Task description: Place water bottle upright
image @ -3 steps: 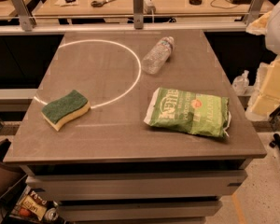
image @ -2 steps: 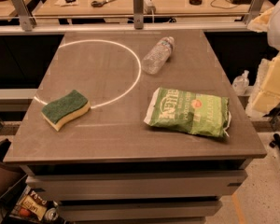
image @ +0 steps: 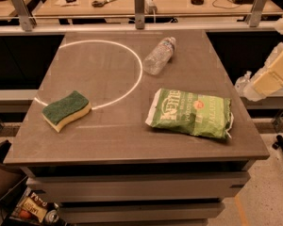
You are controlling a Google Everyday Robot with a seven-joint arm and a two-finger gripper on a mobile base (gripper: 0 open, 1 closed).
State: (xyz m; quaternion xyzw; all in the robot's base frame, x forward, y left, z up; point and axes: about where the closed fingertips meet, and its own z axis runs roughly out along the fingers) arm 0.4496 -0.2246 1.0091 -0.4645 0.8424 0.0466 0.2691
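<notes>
The water bottle [image: 159, 55] is a small clear crinkly plastic bottle. It lies on its side at the back middle of the grey table [image: 108, 140], cap pointing to the far right, just outside the white circle line [image: 132, 86]. My gripper is in view. It shows cream-coloured at the right edge, beyond the table's side and well away from the bottle.
A green chip bag [image: 191, 113] lies flat at the front right. A green and yellow sponge [image: 66, 110] sits at the front left. Small white pump-top bottles [image: 243, 83] stand off the table's right side. A rail with posts [image: 139, 4] runs behind the table.
The gripper at the right edge has shifted slightly up and to the right. The bottle, bag and sponge have not moved.
</notes>
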